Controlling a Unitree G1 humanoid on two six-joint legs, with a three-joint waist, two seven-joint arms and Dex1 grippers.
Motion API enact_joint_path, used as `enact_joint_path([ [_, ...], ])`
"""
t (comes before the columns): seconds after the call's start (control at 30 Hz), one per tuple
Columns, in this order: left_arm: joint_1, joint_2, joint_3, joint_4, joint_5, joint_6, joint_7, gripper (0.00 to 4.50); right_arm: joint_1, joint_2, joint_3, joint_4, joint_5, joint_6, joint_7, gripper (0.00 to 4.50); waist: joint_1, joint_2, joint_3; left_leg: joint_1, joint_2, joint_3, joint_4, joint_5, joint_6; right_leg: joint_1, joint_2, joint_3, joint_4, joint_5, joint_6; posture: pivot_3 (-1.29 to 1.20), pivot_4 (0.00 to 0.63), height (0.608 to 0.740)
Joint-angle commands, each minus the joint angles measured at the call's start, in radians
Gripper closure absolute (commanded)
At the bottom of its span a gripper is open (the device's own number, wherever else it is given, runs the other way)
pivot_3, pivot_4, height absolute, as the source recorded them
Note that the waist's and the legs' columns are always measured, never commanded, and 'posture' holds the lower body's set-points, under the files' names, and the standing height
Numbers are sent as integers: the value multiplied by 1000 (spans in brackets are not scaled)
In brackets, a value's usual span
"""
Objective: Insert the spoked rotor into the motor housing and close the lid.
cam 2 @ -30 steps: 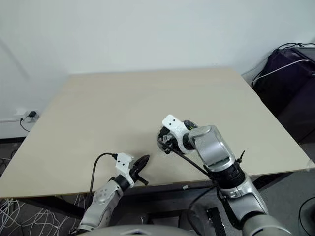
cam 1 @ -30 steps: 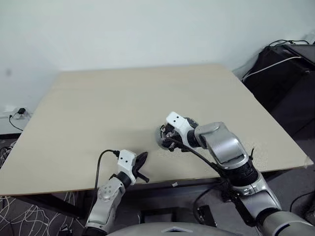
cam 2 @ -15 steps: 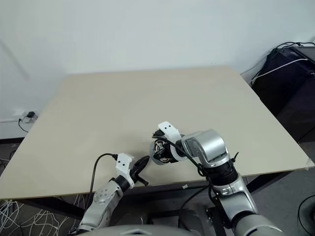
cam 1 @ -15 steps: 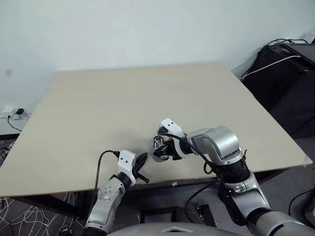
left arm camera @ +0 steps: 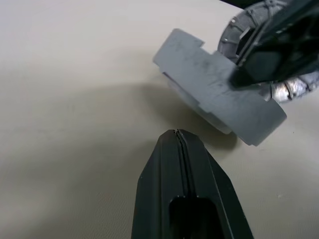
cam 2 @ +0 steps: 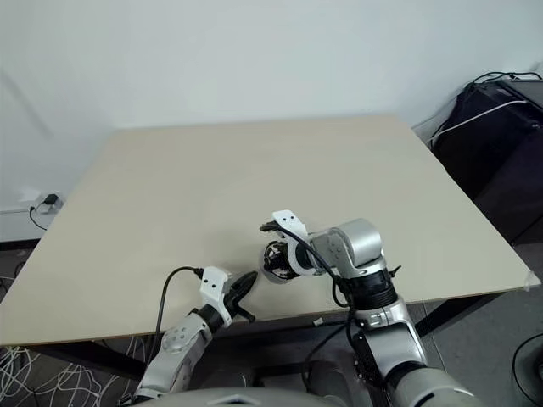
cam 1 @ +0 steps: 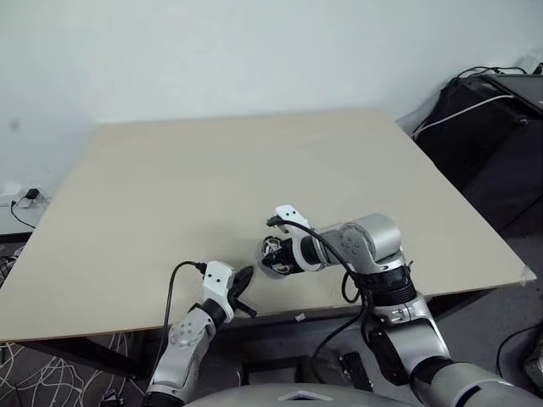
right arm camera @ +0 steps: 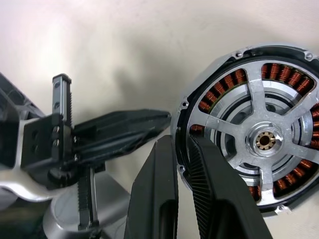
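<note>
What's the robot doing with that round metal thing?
Its right gripper is pinching the rim of the motor housing, a round puck with copper windings and a silvery spoked centre, holding it tilted near the front of the table. The left gripper is shut and empty, pointing at it from close beside.

No readable text, labels, brand marks, numbers or signs anywhere — nothing legible on any surface in the head or wrist views.
</note>
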Motion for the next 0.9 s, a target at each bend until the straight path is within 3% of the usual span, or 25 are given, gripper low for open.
enact_joint_path([
  [0.03, -13, -1, 9, -3, -7, -24, -5, 4500, -35, 31, -29, 2, -15, 8, -37, 4375, 0, 0, 0, 0, 0, 0, 0, 0, 0, 0, 0, 0, 0, 0, 0, 0, 0, 740],
  [0.07, -13, -1, 9, -1, -7, -24, -6, 4500, -36, 43, -29, 9, -18, 0, -44, 4375, -1, 0, 0, 0, 0, 0, 0, 0, 0, 0, 0, 0, 0, 0, 0, 0, 0, 740],
  [0.1, -12, -1, 9, 0, -7, -25, -6, 4500, -37, 53, -28, 15, -19, -8, -49, 3658, -1, 0, 0, 0, 0, 0, 0, 0, 0, 0, 0, 0, 0, 1, 0, 0, 0, 740],
  [0.33, -8, -3, 11, 2, -7, -26, -9, 4500, -60, 163, -69, 42, -13, -26, -81, 1558, -4, 1, -1, 0, 0, 0, 0, 1, 0, 0, 1, 0, 0, 1, 0, 0, 0, 740],
  [0.5, -10, -4, 14, 3, -8, -24, -10, 4500, -94, 275, -180, 23, 16, 5, -88, 55, -9, 2, -1, 0, 0, 0, 0, 1, 0, 0, 1, 0, 1, 2, 0, 0, 0, 740],
  [0.63, -16, -5, 16, 8, -9, -23, -12, 4500, -130, 371, -317, -10, 60, -25, -102, 55, -10, 2, -2, 0, -1, -1, 0, 1, 0, 1, 1, 1, 0, 2, 1, 0, 0, 740],
  [0.67, -17, -5, 16, 9, -9, -23, -13, 4500, -139, 387, -344, -31, 83, -54, -101, 236, -11, 2, -3, 0, -1, 0, 0, 1, 1, 1, 1, 1, 0, 3, 1, 0, 0, 740],
  [0.73, -19, -5, 17, 11, -9, -23, -15, 4500, -150, 400, -377, -72, 112, -111, -116, 700, -13, 3, -3, 0, -1, -1, 0, 2, 0, 0, 1, 1, 0, 3, 1, 0, 0, 740],
  [0.9, -16, 0, 18, 9, -8, -25, -20, 4500, -119, 306, -296, -170, 76, -317, -164, 2288, -23, 6, -5, 1, 0, -1, -1, 2, 0, 0, 1, 1, 0, 2, 1, 0, 0, 740],
])
